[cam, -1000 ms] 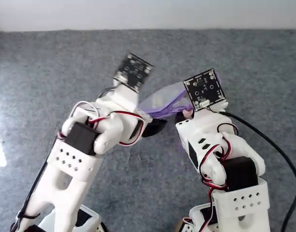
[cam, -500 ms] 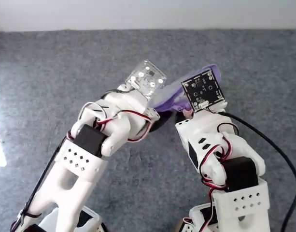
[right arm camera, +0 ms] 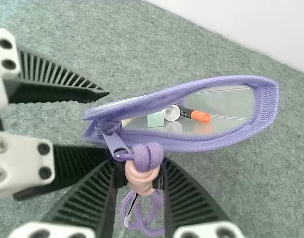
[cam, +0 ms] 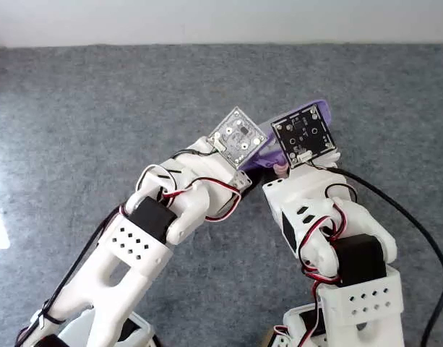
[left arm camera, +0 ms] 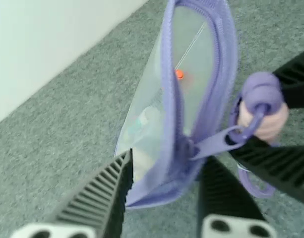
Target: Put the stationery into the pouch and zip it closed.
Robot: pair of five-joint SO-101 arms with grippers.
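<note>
The pouch (right arm camera: pixel 226 104) had lilac edging and a lilac zip around clear, see-through sides. Its zipper pull (right arm camera: pixel 117 144) was the same lilac, joined to a purple bead (right arm camera: pixel 144 153), a pale pink bead (right arm camera: pixel 140 179) and a purple cord (right arm camera: pixel 142 214). Inside lay a pen (right arm camera: pixel 189 113) in white, black and orange, and a pale green eraser (right arm camera: pixel 154 120). The table (cam: pixel 76 108) was speckled grey. The left pincer (left arm camera: pixel 164 173) and right pincer (right arm camera: pixel 138 168) had black ribbed fingers on white mounts. The left arm (cam: pixel 134 246) and right arm (cam: pixel 351 289) were white with black motors and red wires.
</note>
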